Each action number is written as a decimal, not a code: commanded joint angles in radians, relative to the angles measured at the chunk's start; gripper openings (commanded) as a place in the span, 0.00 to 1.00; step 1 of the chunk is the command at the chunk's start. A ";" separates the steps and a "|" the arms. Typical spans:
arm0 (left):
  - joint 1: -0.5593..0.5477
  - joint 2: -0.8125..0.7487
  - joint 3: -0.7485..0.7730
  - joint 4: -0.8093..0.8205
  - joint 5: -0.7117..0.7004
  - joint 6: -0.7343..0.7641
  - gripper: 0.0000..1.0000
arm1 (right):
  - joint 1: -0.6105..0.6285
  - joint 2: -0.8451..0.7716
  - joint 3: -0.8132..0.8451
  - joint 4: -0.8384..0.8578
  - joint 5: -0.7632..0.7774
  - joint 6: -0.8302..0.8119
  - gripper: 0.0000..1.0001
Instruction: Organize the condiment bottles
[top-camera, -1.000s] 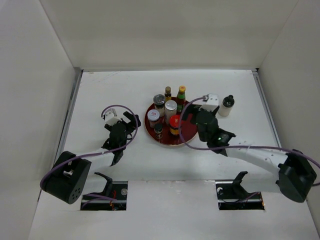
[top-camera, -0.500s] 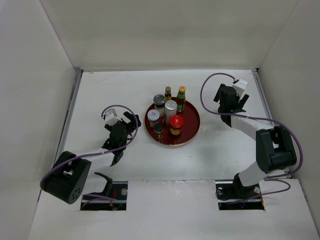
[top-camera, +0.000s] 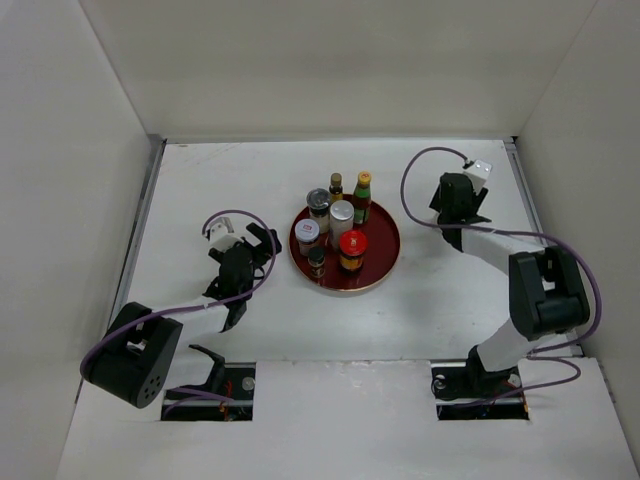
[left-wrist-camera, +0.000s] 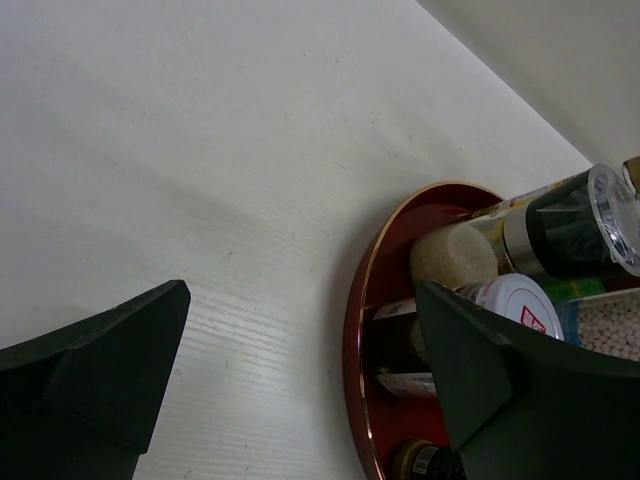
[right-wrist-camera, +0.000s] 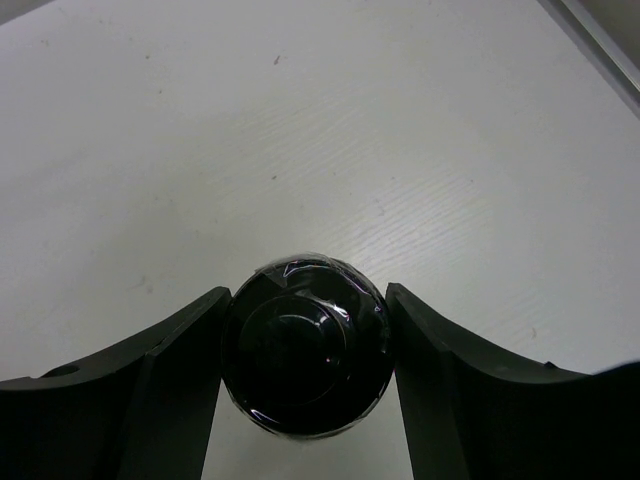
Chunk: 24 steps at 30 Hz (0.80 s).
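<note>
Several condiment bottles stand on the round red tray (top-camera: 380, 262): a silver-lidded jar (top-camera: 318, 199), a green bottle with a yellow cap (top-camera: 362, 192), a tall white one (top-camera: 342, 217) and a red-capped jar (top-camera: 351, 246). My right gripper (top-camera: 458, 206) is right of the tray, over another bottle that it hides in the top view. In the right wrist view the gripper (right-wrist-camera: 308, 292) has both fingers against that bottle's black cap (right-wrist-camera: 305, 365). My left gripper (top-camera: 262, 241) is open and empty just left of the tray; the left wrist view (left-wrist-camera: 300, 300) shows the tray rim (left-wrist-camera: 358, 330) between its fingers.
White walls enclose the table on the left, back and right. A metal strip (right-wrist-camera: 595, 50) runs along the table's right edge near my right gripper. A white-lidded jar (left-wrist-camera: 510, 305) and an upright dark bottle (left-wrist-camera: 560, 225) sit near the tray's left rim.
My right arm has swung from the tray's right side out to the bottle standing on the table and now stands around its cap. The left arm has not moved.
</note>
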 joint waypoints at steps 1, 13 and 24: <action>0.003 -0.002 0.031 0.034 -0.037 -0.004 1.00 | 0.041 -0.175 -0.009 0.051 -0.001 0.021 0.47; 0.001 -0.048 0.011 0.028 -0.083 -0.030 1.00 | 0.383 -0.272 -0.046 0.031 -0.112 0.018 0.50; 0.000 -0.104 0.010 0.003 -0.072 -0.048 1.00 | 0.446 -0.105 -0.031 0.077 -0.089 0.018 0.52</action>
